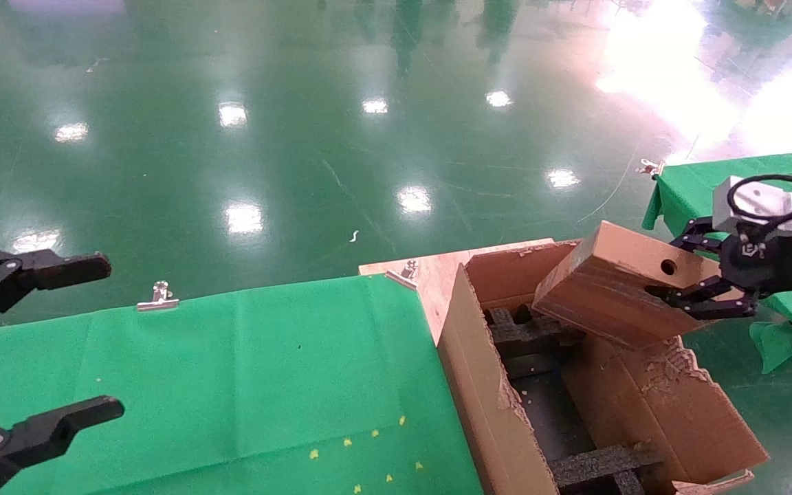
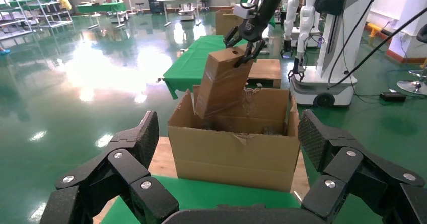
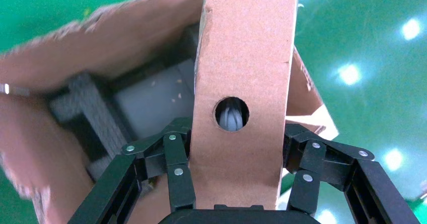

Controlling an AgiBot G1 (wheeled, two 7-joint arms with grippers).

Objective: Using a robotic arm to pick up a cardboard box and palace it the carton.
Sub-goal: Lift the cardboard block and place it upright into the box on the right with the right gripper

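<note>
The cardboard box (image 1: 616, 289) hangs tilted over the far end of the open carton (image 1: 478, 385), its lower end dipping inside the rim. My right gripper (image 1: 695, 275), on the robotic arm (image 1: 781, 254), is shut on the box's end with the round hole. In the right wrist view the fingers (image 3: 176, 168) press both broad faces of the box (image 3: 241, 73), with the carton (image 3: 116, 43) and its black foam inserts (image 3: 95, 118) below. The left wrist view shows the box (image 2: 221, 85) leaning into the carton (image 2: 236, 156). My left gripper (image 1: 111, 337) stands open and empty at the far left.
A green-clothed table (image 1: 231, 385) with metal clips (image 1: 159, 295) lies left of the carton. A wooden board (image 1: 437, 271) sits under the carton's far corner. A second green table (image 1: 698, 185) is behind the right arm. Other robots (image 2: 332, 38) stand beyond the carton.
</note>
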